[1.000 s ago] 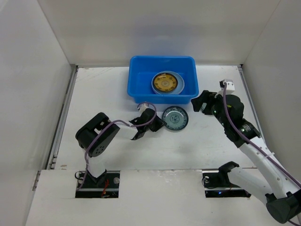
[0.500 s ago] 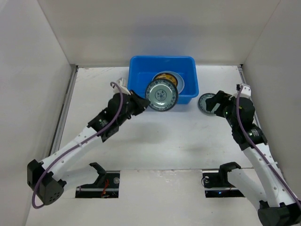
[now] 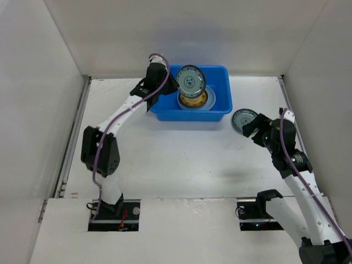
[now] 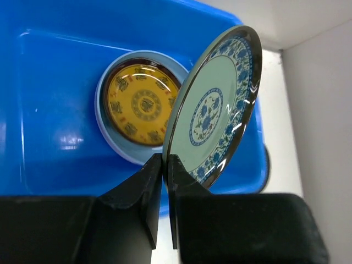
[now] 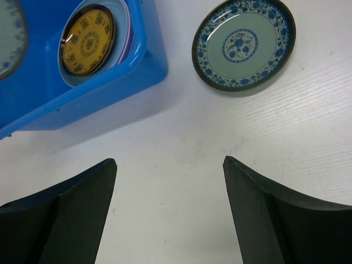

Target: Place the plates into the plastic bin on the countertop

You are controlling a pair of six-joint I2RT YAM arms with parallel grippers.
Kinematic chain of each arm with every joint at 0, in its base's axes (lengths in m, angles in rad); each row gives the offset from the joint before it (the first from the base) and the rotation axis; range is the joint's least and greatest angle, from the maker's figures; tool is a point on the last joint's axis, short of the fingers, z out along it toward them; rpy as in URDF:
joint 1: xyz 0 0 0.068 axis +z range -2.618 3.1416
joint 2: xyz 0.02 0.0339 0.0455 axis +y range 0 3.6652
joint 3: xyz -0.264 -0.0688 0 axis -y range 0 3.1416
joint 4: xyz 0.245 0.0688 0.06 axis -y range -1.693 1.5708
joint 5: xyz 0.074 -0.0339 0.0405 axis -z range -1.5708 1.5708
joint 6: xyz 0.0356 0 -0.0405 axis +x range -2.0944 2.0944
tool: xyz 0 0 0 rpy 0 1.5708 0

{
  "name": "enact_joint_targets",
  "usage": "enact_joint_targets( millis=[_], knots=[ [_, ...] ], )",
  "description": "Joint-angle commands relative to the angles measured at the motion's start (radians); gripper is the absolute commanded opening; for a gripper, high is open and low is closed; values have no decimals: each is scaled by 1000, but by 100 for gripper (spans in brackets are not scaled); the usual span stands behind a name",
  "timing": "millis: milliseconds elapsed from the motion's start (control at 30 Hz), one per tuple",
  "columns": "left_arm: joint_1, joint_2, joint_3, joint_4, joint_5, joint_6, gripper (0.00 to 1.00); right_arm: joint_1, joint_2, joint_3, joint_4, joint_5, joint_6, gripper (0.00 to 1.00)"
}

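The left arm is stretched out to the far side of the table, and the left gripper [image 4: 165,160] has its two fingers pinched tight on the lower rim of a small teal plate [image 4: 217,110], holding it on edge and tilted above the blue bin [image 3: 190,116]. Down in the bin, below that plate, an amber plate [image 4: 143,104] lies flat on a light blue plate [image 4: 106,129], and from the right wrist view a pinkish rim [image 5: 128,33] peeks out beneath those. Over to the right, the second teal plate [image 5: 243,44] lies flat on the white countertop [image 5: 181,220], near the bin's right end but apart from it. The right gripper [image 5: 169,162] hangs close to it, fingers spread wide with nothing between them
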Motion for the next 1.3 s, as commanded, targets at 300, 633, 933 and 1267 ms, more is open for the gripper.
enact_joint_targets(
  millis=[300,633,933,1267],
  knots=[
    [33,378,276,114,114,165,6,-22,-38,1,-67,45,34,84],
    [48,443,304,118,96,211,48,-41,-32,-21,-72,53,46,84],
    [11,195,302,88,55,280,100,-146,14,-116,26,-43,173,85],
    [-21,-152,97,-12,-82,297,100,-273,152,-304,371,-217,388,79]
  ],
)
